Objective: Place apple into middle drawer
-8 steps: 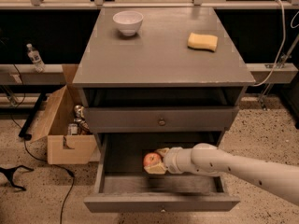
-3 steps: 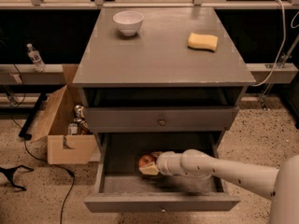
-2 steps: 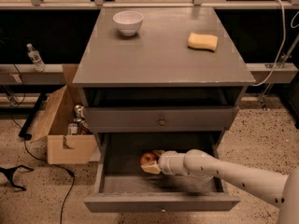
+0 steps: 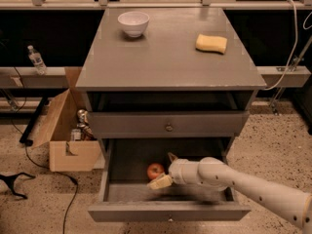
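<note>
Inside pulled-out middle drawer (image 4: 168, 211), camera view: apple (image 4: 155, 170) sits on drawer floor, left of centre. Gripper (image 4: 165, 170) reaches in from right on white arm (image 4: 243, 184), just beside apple. Jaws spread: pale lower finger (image 4: 160, 182) under apple's right side, dark upper fingertip (image 4: 171, 156) above and right of it; contact with apple unclear. Upper drawer (image 4: 146, 124) closed. On cabinet top (image 4: 165, 62): white bowl (image 4: 133, 22) back left, yellow sponge (image 4: 211, 43) back right. Cardboard box (image 4: 68, 145) on floor, left of cabinet.
</note>
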`<state>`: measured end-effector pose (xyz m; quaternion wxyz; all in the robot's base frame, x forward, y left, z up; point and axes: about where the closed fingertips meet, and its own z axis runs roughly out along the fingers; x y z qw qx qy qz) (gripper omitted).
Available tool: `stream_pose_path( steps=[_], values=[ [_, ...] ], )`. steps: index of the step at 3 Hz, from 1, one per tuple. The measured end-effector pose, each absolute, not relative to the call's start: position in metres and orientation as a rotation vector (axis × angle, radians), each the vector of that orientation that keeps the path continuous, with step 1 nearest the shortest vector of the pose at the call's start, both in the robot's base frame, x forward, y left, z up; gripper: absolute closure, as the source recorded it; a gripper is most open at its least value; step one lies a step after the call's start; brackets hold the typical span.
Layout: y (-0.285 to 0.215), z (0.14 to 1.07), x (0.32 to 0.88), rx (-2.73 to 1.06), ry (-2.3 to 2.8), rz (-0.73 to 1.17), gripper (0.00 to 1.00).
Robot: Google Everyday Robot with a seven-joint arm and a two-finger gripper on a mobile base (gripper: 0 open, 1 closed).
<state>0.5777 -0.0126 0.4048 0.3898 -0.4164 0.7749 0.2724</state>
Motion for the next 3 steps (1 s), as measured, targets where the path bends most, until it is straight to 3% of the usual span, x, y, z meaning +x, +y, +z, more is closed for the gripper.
stream_pose_path(
  steps=[1, 3],
  values=[
    [-0.036, 0.414, 0.572, -1.062, 1.97, 0.691, 0.0],
    [-0.155, 0.457, 0.544, -0.941, 2.024, 0.644, 0.0]
  ],
)
